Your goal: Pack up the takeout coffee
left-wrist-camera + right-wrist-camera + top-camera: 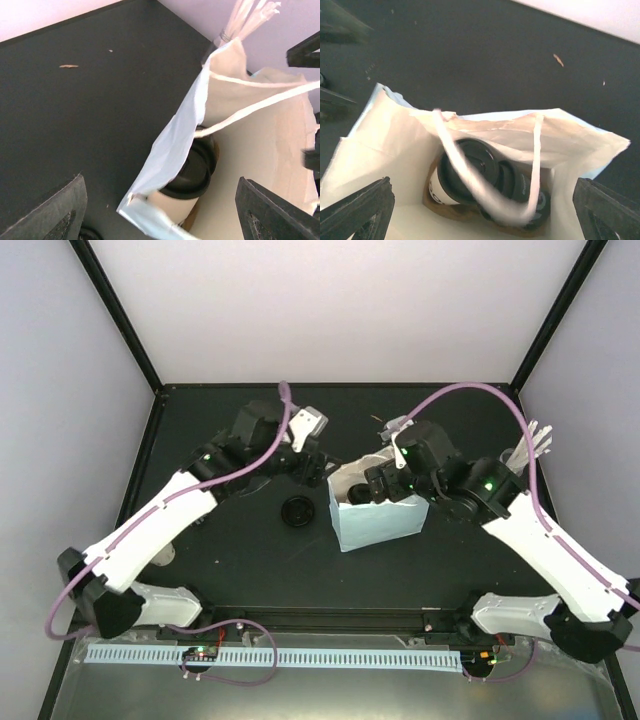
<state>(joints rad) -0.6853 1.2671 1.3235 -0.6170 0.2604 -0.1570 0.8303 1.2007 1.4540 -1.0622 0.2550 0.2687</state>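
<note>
A light-blue paper bag [372,522] stands upright just right of the middle of the black table [250,565], its mouth open and its inside pale cream. Its white handles [537,150] droop loosely across the opening. To the far right, beyond the bag and close to the right wall, a clear glass [520,462] holds a fan of white sticks [245,17]. A small tan fleck [68,66] lies on the bare tabletop, well apart from the bag. A white slotted strip [300,655] runs along the near edge.
</note>
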